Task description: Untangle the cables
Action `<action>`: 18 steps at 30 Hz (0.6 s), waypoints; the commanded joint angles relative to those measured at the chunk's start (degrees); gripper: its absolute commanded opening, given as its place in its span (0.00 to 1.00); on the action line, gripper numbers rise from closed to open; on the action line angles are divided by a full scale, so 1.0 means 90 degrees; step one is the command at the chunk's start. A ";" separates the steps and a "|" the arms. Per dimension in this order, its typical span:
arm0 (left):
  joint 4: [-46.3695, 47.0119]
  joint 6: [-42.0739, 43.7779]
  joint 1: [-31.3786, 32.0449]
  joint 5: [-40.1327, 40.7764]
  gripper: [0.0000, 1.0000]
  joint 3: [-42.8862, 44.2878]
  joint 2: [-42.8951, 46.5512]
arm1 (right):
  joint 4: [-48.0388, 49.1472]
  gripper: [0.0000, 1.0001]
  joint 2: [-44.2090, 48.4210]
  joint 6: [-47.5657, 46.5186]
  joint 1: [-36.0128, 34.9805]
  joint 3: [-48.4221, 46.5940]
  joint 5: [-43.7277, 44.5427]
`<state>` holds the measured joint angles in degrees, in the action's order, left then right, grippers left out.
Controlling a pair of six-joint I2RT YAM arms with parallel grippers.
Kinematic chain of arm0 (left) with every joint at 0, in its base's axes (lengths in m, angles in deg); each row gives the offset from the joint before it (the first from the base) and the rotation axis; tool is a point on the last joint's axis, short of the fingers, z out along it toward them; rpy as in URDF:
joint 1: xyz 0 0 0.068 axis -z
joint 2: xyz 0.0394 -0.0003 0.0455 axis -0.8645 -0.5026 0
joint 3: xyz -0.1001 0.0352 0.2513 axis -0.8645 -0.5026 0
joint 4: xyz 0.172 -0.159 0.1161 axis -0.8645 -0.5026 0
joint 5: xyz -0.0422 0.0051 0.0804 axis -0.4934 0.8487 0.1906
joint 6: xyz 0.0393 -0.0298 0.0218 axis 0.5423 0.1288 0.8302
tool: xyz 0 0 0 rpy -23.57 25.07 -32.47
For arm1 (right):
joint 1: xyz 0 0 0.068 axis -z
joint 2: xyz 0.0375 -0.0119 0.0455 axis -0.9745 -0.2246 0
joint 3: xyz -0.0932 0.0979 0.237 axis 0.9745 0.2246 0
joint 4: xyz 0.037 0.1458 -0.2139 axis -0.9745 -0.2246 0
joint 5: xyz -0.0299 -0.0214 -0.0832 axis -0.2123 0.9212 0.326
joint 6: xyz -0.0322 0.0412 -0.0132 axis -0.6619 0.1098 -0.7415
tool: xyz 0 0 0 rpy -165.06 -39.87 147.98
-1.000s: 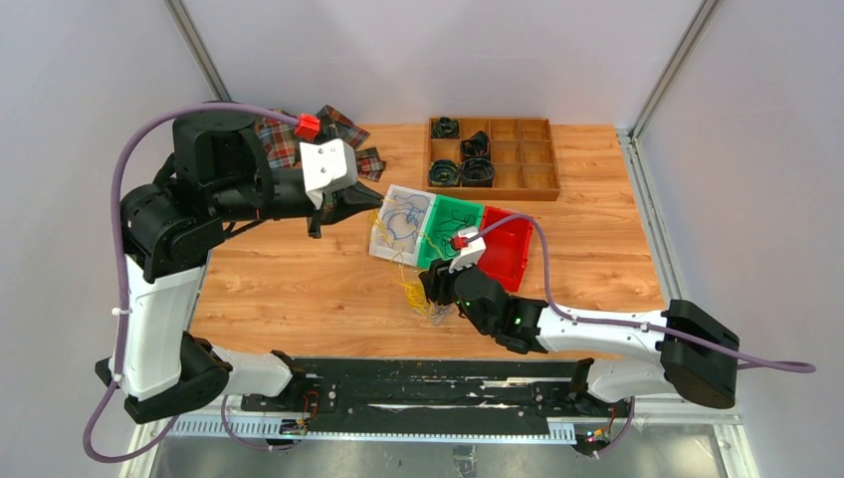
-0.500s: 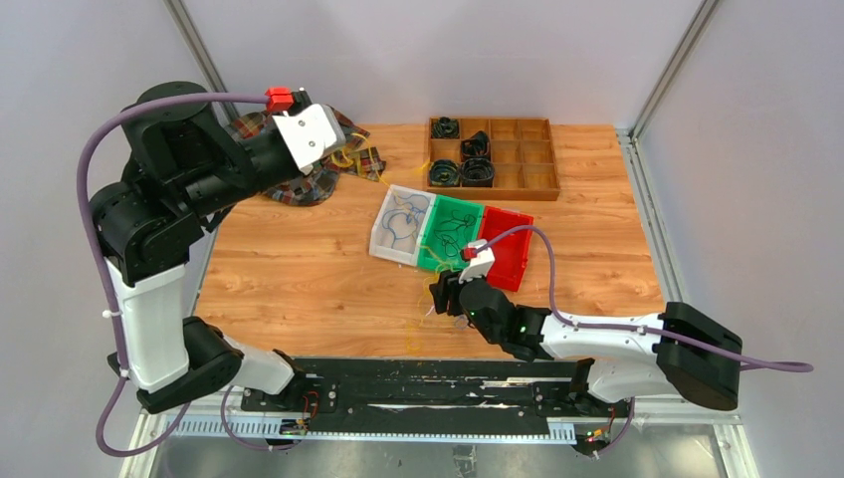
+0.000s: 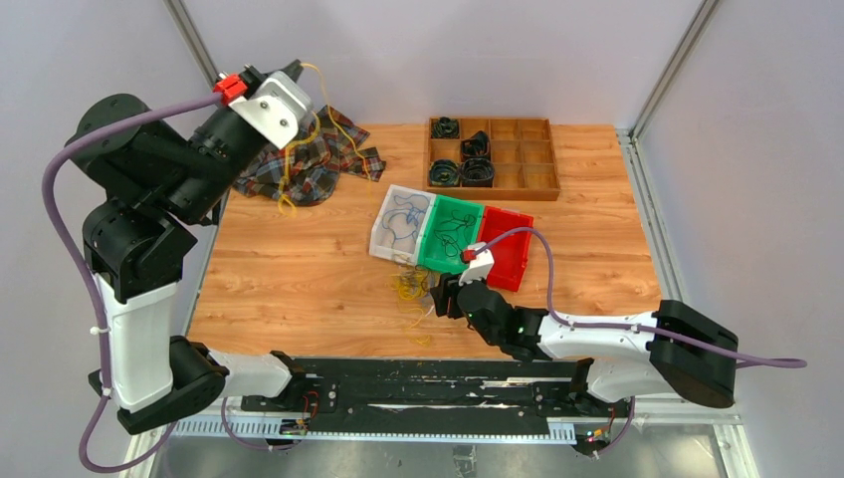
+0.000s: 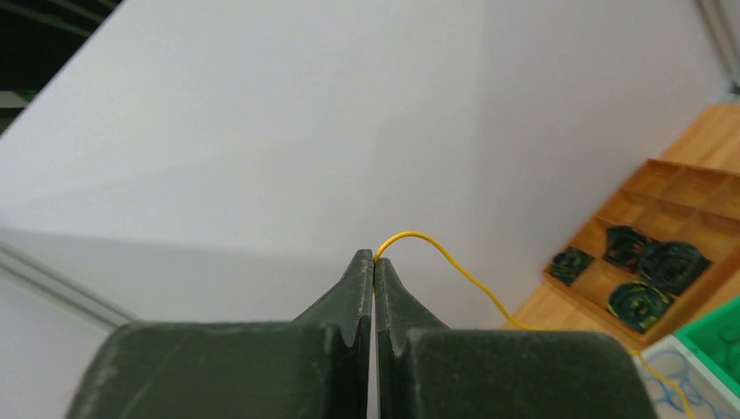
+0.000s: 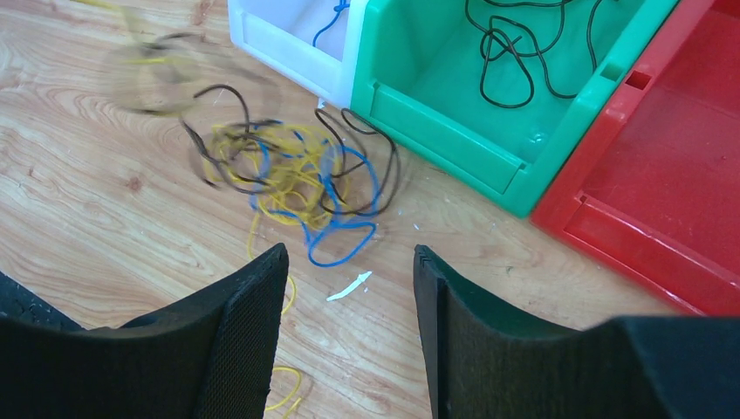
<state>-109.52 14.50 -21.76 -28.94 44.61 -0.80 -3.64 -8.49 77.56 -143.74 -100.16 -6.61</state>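
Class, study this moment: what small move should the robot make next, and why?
Probably swing the left gripper, shut on one yellow cable held high, over the red bin and lower it. The white bin holds blue cable, the green bin black cable, and the red bin looks empty. The right gripper hangs open just right of the tangled clump.
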 commanded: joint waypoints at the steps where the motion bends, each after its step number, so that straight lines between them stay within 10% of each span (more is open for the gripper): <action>1: 0.1194 0.0231 0.0038 0.0648 0.00 0.0022 0.0044 | -0.0029 0.54 -0.0097 0.0218 0.0052 0.0102 0.0064; 9: 0.1157 0.0154 0.0038 0.0326 0.00 0.0100 0.0087 | -0.0110 0.52 0.0016 0.0035 0.0050 -0.0048 -0.0186; 18: 0.1111 -0.0112 0.0038 -0.0070 0.01 0.0136 0.0158 | -0.0144 0.71 0.0068 -0.1533 0.0021 -0.1748 -0.1651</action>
<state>-101.43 14.87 -21.76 -27.36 44.65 -0.32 -6.48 -7.71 71.46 -143.74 -107.95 -13.93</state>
